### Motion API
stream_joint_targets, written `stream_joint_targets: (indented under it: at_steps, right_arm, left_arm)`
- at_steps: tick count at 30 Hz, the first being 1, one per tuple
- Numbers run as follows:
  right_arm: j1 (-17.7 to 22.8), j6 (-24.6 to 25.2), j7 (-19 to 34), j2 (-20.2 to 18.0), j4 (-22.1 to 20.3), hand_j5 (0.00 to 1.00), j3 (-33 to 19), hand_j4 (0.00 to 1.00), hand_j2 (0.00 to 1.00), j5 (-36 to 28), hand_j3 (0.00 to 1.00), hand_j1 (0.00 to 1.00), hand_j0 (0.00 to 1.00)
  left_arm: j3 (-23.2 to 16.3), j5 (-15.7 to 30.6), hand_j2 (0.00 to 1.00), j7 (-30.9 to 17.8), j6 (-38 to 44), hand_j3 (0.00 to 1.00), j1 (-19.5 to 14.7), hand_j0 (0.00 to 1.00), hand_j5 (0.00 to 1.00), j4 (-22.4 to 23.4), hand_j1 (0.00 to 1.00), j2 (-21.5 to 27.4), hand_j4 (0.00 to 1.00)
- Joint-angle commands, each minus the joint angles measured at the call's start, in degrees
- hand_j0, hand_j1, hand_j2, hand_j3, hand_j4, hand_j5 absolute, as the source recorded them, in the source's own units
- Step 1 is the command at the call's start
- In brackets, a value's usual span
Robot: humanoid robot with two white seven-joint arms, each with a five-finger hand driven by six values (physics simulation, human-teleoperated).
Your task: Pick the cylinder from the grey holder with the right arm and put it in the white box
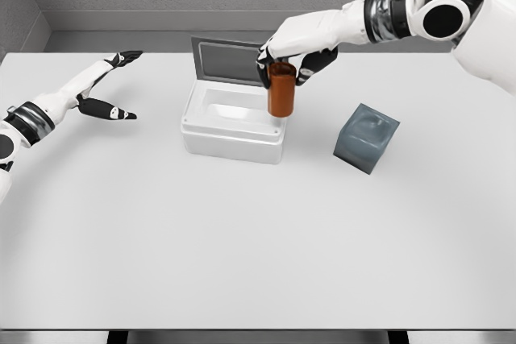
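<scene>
Gripped at its top by the curled fingers of the right hand (294, 54), hanging below it over the white box's (232, 138) right rim: brown cylinder (282, 90), liable to catch that rim and topple outside toward the grey holder (367, 138).

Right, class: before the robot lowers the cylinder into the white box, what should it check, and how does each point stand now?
1. Right hand grips the brown cylinder by its top: ok.
2. Cylinder upright: ok.
3. White box open, lid raised behind: ok.
4. Cylinder above the opening, not the right rim: cannot tell; it appears at that edge.
5. Grey holder apart from the box: ok.
6. Left hand away from the box, fingers spread: ok.
</scene>
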Motion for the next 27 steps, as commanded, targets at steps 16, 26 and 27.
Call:
stream_joint_targets:
  at_steps: [16,26,27]
  right_arm:
    - [0.0,0.2,0.0,3.0,4.4,0.50,-0.2,0.50,0.50,-0.3,0.50,0.50,0.50]
    - [0.2,0.2,0.0,3.9,6.1,0.65,-0.4,0.65,0.65,-0.3,0.65,0.65,0.65]
    - [0.2,0.2,0.0,3.9,6.1,0.65,-0.4,0.65,0.65,-0.3,0.65,0.65,0.65]
  left_arm:
    - [0.1,0.4,1.00,-0.9,0.1,1.00,0.1,1.00,1.00,-0.1,1.00,0.1,1.00]
    - [0.2,0.4,1.00,-0.9,0.1,1.00,0.4,1.00,1.00,-0.1,1.00,0.7,1.00]
    - [0.2,0.4,1.00,-0.8,0.1,1.00,0.4,1.00,1.00,-0.1,1.00,0.7,1.00]
